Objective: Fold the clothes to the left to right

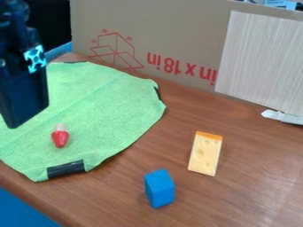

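At the upper left, my black gripper [22, 95] hangs over the left part of the green cloth [112, 108], hiding some of it. The cloth lies spread on the brown table, with a crease line running diagonally across it. Black strips are on its lower edge and its right edge. On the cloth, below and to the right of the gripper, lies a small red object with a pale tip [60, 136].
Right of the cloth, a cheese-like wedge [204, 153] lies on the wooden table [254, 177], and a blue block [159, 188] is nearer the front. Behind stand a cardboard panel [177, 26] and a pale board [263, 57], with a white piece [281, 116] at its foot.
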Controlling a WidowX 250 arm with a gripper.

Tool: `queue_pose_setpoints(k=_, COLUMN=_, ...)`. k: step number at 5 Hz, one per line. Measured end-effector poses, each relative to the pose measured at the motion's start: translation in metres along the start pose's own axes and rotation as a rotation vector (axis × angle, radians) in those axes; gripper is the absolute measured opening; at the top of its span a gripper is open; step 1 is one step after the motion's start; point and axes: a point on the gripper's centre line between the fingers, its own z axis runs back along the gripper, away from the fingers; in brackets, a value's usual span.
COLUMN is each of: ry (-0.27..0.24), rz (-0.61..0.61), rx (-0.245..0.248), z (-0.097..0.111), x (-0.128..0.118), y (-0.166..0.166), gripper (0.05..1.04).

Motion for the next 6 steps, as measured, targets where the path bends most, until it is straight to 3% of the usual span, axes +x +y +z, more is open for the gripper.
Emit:
queue_pose_setpoints(k=1, ry=0.005, rz=-0.007, rx=-0.006, z=-0.002, x=-0.001, y=0.000, gripper=0.999)
queue_pose_setpoints(k=2, ry=0.031, rz=0.088, rx=-0.031, z=-0.014, x=0.015, y=0.042, gripper=0.999)
queue_pose_setpoints(k=3, ry=0.039, rz=0.144, rx=-0.017, z=-0.034, x=0.018, y=0.075, gripper=0.999)
queue_pose_setpoints(k=4, ry=0.071, rz=0.172, rx=0.020, z=-0.066, x=0.036, y=0.106, gripper=0.999)
queue_pose_setpoints(k=5, ry=0.091, rz=0.150, rx=0.029, z=-0.093, x=0.049, y=0.133, gripper=0.999)
queue_pose_setpoints(k=6, ry=0.072, rz=0.008, rx=0.036, z=-0.097, x=0.070, y=0.158, gripper=0.999)
